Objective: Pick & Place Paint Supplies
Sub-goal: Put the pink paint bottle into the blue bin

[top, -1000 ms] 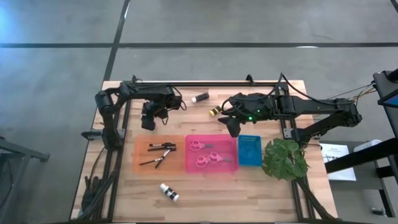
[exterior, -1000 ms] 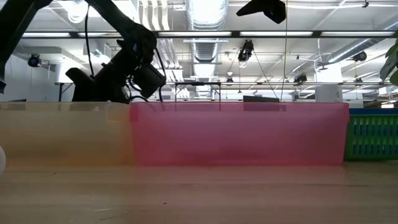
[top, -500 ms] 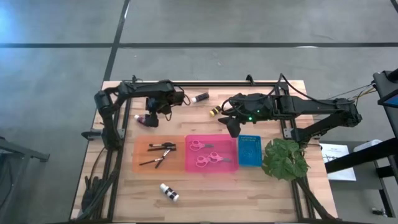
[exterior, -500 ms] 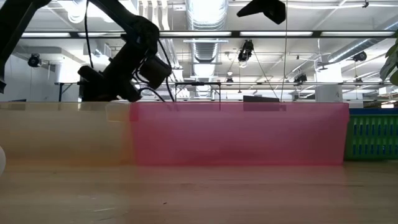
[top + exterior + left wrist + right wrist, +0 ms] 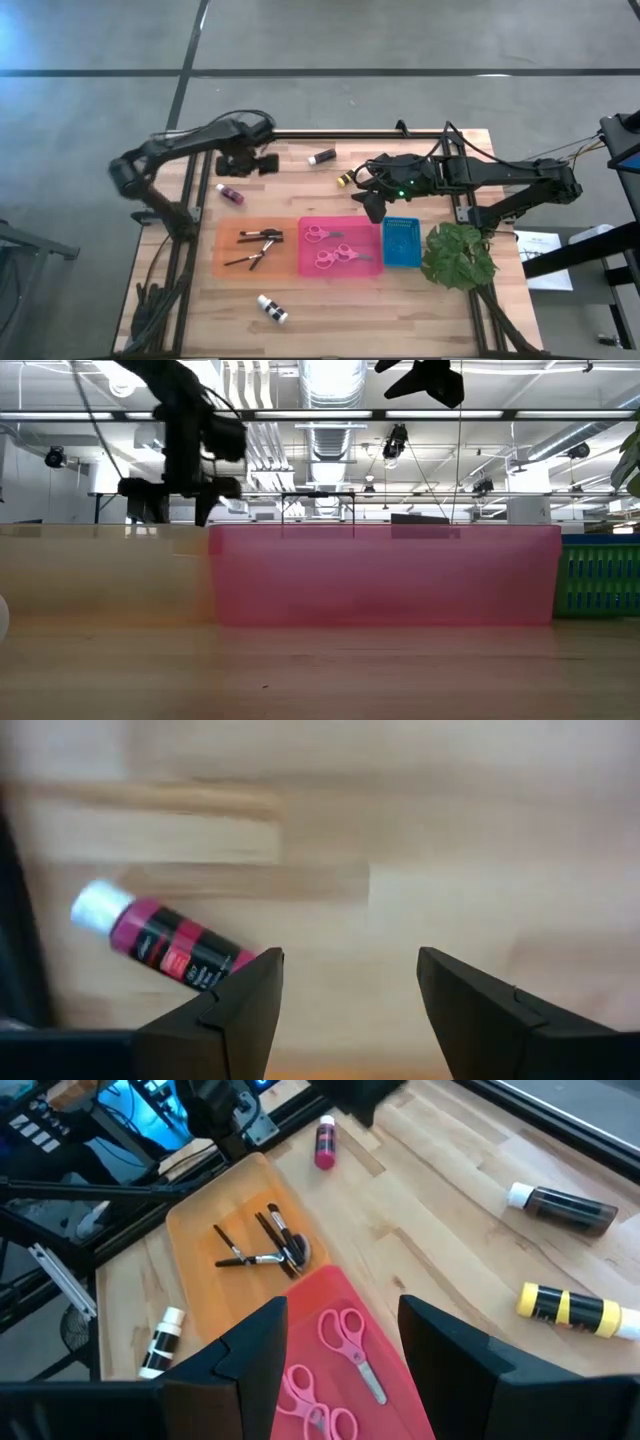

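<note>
High view: two arms over a table of paint supplies, neither holding anything.

Left gripper [image 5: 262, 163] hangs beyond the orange tray [image 5: 226, 262], jaws apart and empty; the pink bottle [image 5: 230, 194] lies loose to one side of them. Right gripper [image 5: 374, 208] waits open above the pink tray [image 5: 372, 268], which holds scissors [image 5: 322, 234]. Brushes [image 5: 258, 238] lie sorted in the orange tray.

Two dark jointed arms, black cables, blunt two-fingered tools.

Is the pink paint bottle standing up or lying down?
Lying down: the pink paint bottle rests on its side on the bare table, white cap pointing sideways.
</note>
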Available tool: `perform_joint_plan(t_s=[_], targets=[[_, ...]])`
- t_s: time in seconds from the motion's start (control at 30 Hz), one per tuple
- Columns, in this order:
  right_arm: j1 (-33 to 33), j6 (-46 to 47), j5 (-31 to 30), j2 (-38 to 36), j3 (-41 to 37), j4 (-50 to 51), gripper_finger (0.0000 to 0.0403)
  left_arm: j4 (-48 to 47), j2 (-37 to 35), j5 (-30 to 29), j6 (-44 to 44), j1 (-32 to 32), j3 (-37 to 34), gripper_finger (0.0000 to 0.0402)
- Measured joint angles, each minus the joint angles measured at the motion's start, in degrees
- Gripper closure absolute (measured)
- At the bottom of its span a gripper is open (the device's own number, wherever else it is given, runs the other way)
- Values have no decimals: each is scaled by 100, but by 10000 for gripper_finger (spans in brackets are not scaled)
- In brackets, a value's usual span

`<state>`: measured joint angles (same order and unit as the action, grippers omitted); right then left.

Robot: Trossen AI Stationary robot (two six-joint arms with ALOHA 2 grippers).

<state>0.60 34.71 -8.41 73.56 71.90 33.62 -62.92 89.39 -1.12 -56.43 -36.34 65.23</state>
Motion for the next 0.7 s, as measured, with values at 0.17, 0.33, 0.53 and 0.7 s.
perform_joint_plan(t_s=[0.17, 0.33, 0.53, 0.7], targets=[[-2, -85, 56, 0, -16, -8, 216, 804, -1189, -465, -2730, 64, -1156, 160], [-9, -194, 151, 0, -16, -12, 216, 1243, -1925, -645, -4664, 227, -2239, 160], [-11, -216, 317, 0, -18, -17, 216, 1982, -2165, -642, -5329, 326, -2929, 160], [-12, -214, 425, 0, -18, -10, 216, 1883, -2195, -535, -5252, 331, -2969, 160]])
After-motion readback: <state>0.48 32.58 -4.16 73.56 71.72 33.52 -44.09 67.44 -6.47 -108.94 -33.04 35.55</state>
